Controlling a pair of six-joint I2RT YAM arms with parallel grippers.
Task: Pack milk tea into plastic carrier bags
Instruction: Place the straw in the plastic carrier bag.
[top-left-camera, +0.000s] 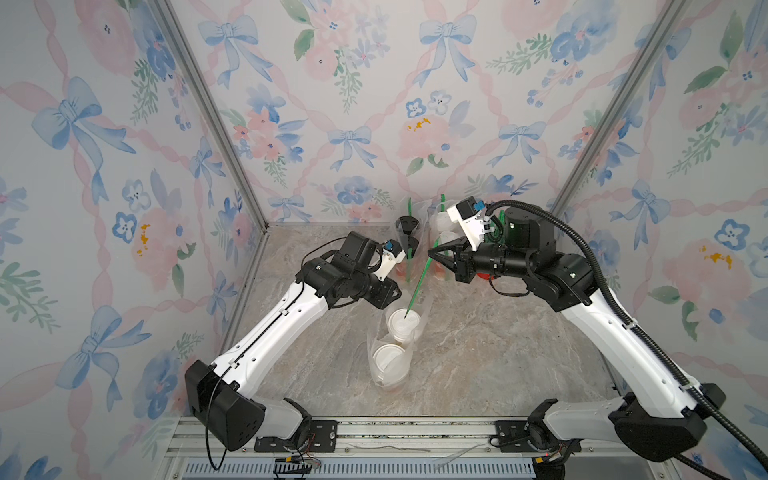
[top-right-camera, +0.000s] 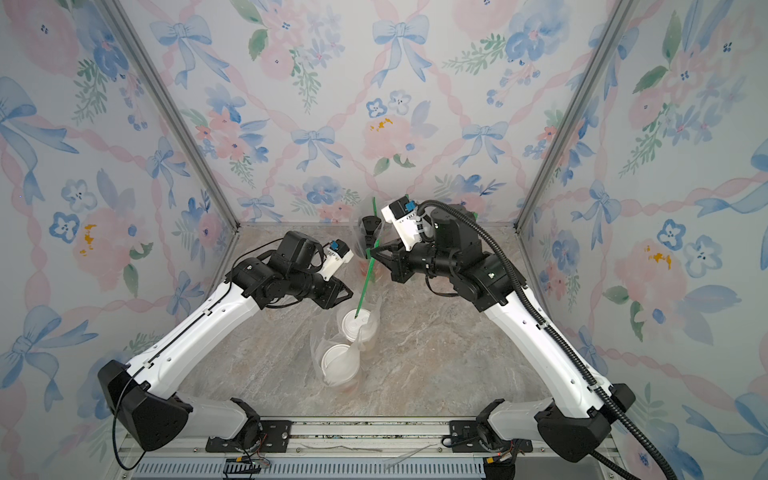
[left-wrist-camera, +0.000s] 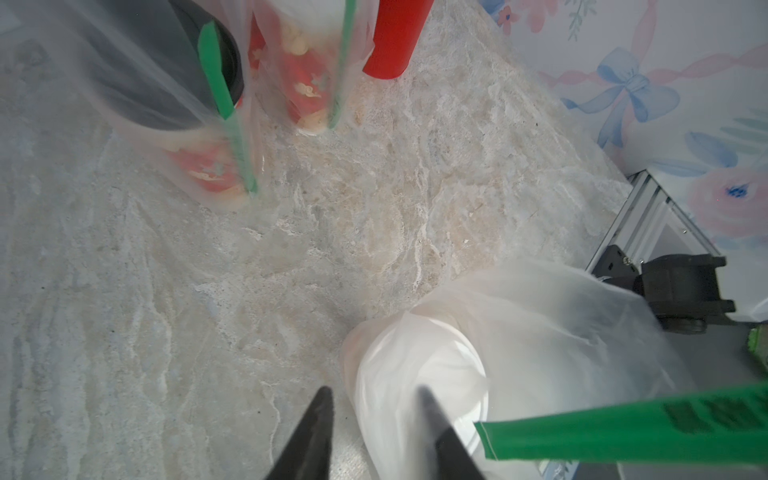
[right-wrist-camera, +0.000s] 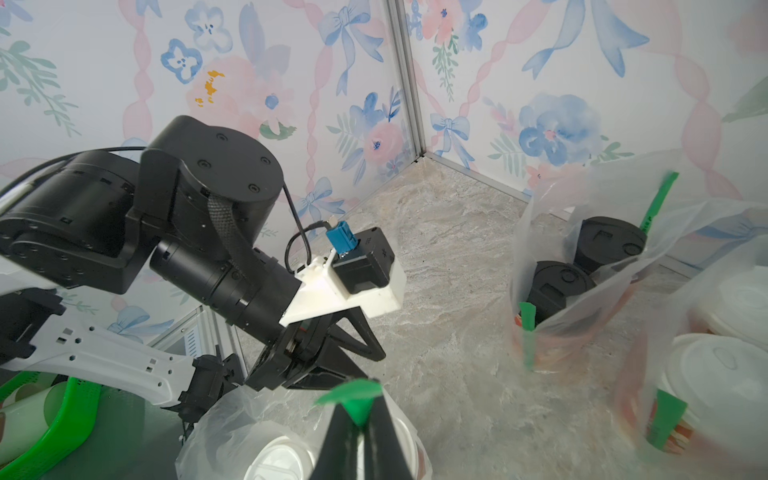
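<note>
The right gripper (top-left-camera: 430, 254) pinches a green wrapped straw (top-left-camera: 417, 289), and the left gripper (left-wrist-camera: 374, 397) has its fingers slightly apart at the thin clear plastic carrier bag (left-wrist-camera: 540, 299), which is soft and slippery and probably best taken by its upper edge.

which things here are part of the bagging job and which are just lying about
Job: near bag, its white-lidded cups, far bag of black-lidded cups, far bag of white-lidded cups, green straw in the right gripper, red cup of green straws.
Lying about: scraps on the front rail.

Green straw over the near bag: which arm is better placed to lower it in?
Right: the right gripper is shut on the green straw, its lower tip at a white-lidded cup in the near bag.
</note>
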